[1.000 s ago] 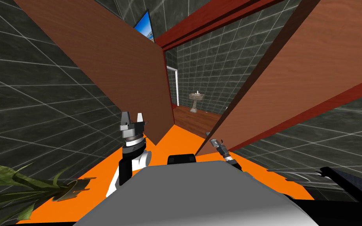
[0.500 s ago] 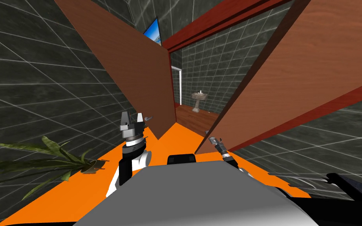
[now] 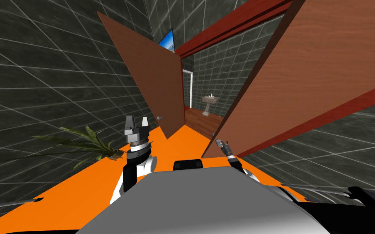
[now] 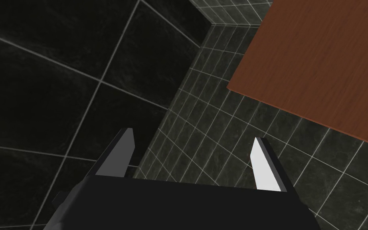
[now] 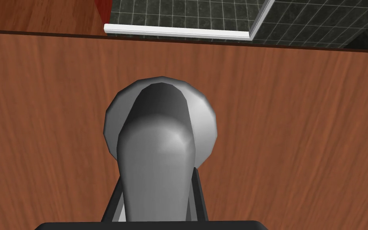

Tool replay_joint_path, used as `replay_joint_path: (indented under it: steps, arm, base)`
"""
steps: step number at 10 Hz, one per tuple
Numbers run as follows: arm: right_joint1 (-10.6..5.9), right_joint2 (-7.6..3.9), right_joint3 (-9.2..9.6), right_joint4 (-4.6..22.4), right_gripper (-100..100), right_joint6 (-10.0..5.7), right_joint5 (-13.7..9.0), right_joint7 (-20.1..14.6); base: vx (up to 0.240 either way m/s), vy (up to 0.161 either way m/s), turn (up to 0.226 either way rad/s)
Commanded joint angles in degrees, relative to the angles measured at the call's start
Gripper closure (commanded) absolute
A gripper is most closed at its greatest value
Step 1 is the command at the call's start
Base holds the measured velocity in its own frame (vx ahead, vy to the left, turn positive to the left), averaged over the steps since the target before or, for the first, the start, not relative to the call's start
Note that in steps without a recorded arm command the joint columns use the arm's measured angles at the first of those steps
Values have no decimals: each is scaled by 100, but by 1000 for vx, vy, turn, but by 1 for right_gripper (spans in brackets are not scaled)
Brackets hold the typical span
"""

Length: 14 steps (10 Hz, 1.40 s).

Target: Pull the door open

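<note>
A brown wooden door (image 3: 312,73) stands swung out on my right, its edge toward me. Its grey lever handle (image 5: 159,135) on a round plate lies between the fingers of my right gripper (image 5: 157,179), which is shut on it. In the head view the right gripper (image 3: 220,142) sits low at the door's edge. The left gripper (image 3: 137,122) is raised in front of me on the left, open and holding nothing. In the left wrist view the left gripper (image 4: 195,159) points at dark tiles.
Another brown door leaf (image 3: 154,73) with a small handle (image 3: 159,117) stands open on the left. A red frame (image 3: 239,24) tops the opening, and a pedestal sink (image 3: 209,103) stands beyond it. A green plant (image 3: 89,142) lies low left on the orange floor (image 3: 174,142).
The whole head view has swung: the plant and the left door leaf slid to the right in the picture, which is my own move. My right gripper stays shut on the handle.
</note>
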Motion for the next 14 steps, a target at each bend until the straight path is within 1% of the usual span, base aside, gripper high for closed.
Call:
replay_joint_path:
  steps: [1,2,3,4,5,6,7,8,13,14]
  arm:
    - [-92,54,151,-45,100,167,-184,102]
    - [-154,69,230,-54,100,259,-306,163]
    - [-154,69,230,-54,100,259,-306,163]
    - [-248,91,346,-68,100,397,-488,255]
    - [-309,106,422,-77,100,486,-606,315]
    - [-309,106,422,-77,100,486,-606,315]
    - [-396,127,531,-90,100,615,-776,401]
    - [-424,134,567,-94,100,657,-832,429]
    - [-667,193,871,-130,100,1014,-1305,667]
    - [-667,193,871,-130,100,1014,-1305,667]
  base:
    - [-220,-106,191]
    - [-207,-108,175]
    - [-127,-54,81]
    - [-159,-38,179]
    - [-210,-68,189]
    - [-142,-57,80]
    - [-155,-77,164]
    - [-180,-71,173]
    - [-200,-69,132]
    - [-138,-40,63]
